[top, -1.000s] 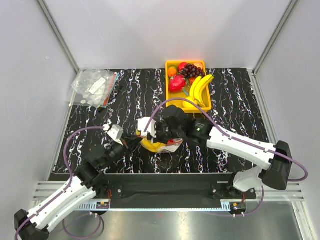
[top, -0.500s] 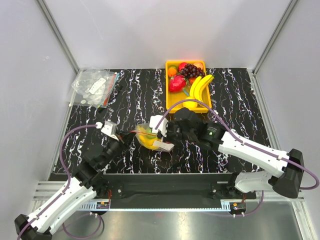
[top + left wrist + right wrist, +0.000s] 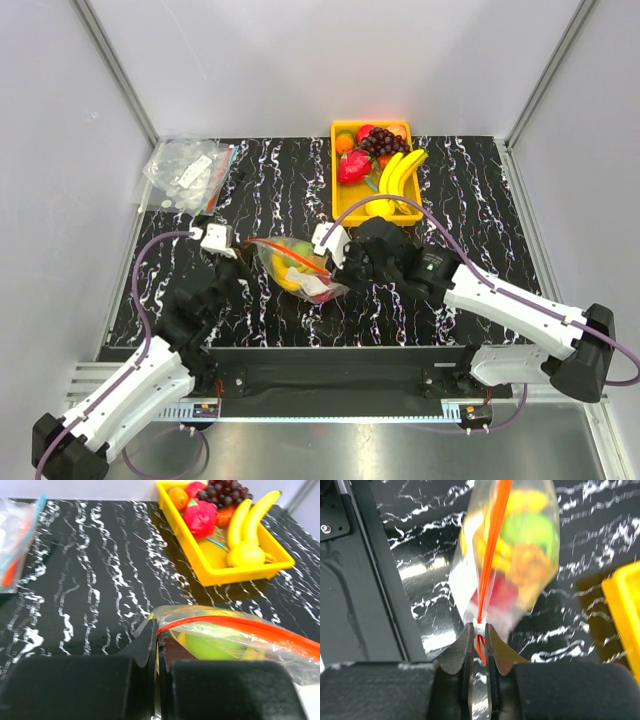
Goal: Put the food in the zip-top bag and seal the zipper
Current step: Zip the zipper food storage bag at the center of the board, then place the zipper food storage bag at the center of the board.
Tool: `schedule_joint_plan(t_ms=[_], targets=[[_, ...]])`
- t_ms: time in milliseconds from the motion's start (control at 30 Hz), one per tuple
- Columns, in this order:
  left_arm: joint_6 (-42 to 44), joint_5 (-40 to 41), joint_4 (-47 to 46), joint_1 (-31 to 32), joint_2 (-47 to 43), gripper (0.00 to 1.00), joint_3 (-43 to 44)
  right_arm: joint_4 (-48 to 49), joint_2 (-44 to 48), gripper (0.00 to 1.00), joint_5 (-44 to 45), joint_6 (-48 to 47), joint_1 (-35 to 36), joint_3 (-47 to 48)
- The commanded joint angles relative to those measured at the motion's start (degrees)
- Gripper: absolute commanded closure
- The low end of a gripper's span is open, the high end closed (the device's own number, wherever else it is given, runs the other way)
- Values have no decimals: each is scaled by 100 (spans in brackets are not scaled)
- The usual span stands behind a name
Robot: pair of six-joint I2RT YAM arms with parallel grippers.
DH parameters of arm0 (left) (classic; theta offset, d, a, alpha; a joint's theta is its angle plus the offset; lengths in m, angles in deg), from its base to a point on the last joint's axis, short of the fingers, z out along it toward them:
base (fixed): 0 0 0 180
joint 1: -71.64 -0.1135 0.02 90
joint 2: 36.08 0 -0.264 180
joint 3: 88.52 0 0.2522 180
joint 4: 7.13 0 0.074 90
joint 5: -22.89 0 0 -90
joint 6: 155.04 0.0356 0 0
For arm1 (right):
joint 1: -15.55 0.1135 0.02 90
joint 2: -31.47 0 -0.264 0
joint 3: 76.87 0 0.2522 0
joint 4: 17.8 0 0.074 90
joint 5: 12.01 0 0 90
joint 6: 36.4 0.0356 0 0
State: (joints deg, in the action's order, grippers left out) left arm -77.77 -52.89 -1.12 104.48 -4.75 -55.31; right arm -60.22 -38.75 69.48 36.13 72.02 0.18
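Sealing looks the step in hand: left claw (image 3: 156,645) pinches one end of the zipper (image 3: 240,625), right claw (image 3: 479,635) nips the other, the food-filled zip-top bag (image 3: 290,265) stretched between them over the surface (image 3: 480,190). Next, likely: let go of the bag with both claws.

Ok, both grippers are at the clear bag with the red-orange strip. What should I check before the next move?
1. Left gripper shut on one end of the thin red-orange zipper strip: ok.
2. Right gripper shut on the strip near its other end: ok.
3. Food inside the clear crinkly zip-top bag, with green, yellow and red pieces showing through: ok.
4. Strip straight between the two grippers: ok.
5. Strip pressed closed along its whole length: cannot tell.
6. Yellow plastic tray of fruit apart from the bag: ok.
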Motion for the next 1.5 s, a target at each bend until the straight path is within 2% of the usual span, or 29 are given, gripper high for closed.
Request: schedule_joint_plan(t_ms=[0,300,467,567,667,933,1100,1200,1233,1267,1300,1333,1400,1433,1467], targets=[[333,521,-605,-348,92,100,385,-886,324,100,297,525,-66,9],[297,29,-842,-533,373,100,402,-1651,763,100,763,904,-109,-79],[359,-95,-842,-533,593,100,534,-1502,869,100,825,939,-206,-185],[420,-261,-825,-542,838,100,752,-1440,781,100,1019,1087,-591,-71],[447,-604,-719,-533,1382,100,1156,-1230,589,100,395,1141,-1347,113],[403,-1035,-1360,-542,2824,100,1904,-500,-475,100,61,1255,-2701,421],[96,-1596,-1589,-559,3861,100,2581,-325,-1072,100,-186,1282,-3684,773],[17,-1738,-1773,-559,4205,100,2828,-79,-1231,98,-221,1317,-3949,957],[34,-1747,-1835,-559,4249,93,2863,-69,-1292,91,-151,1317,-3950,1044],[60,-1660,-1801,-568,4293,72,2968,-86,-1354,79,-98,1308,-3959,1245],[78,-1546,-1661,-568,4294,50,3056,-156,-1476,45,-28,1282,-3959,1352],[87,-1449,-1320,-568,4276,30,3144,-200,-1521,37,68,1290,-3959,1457],[174,-1176,-1098,-559,4057,14,3224,-332,-1530,31,261,1404,-3951,1678],[183,-1080,-975,-568,3917,1,3128,-307,-1469,30,315,1579,-3959,1687],[175,-1001,-913,-568,3611,1,3058,-167,-1382,29,333,1685,-3959,1617]])
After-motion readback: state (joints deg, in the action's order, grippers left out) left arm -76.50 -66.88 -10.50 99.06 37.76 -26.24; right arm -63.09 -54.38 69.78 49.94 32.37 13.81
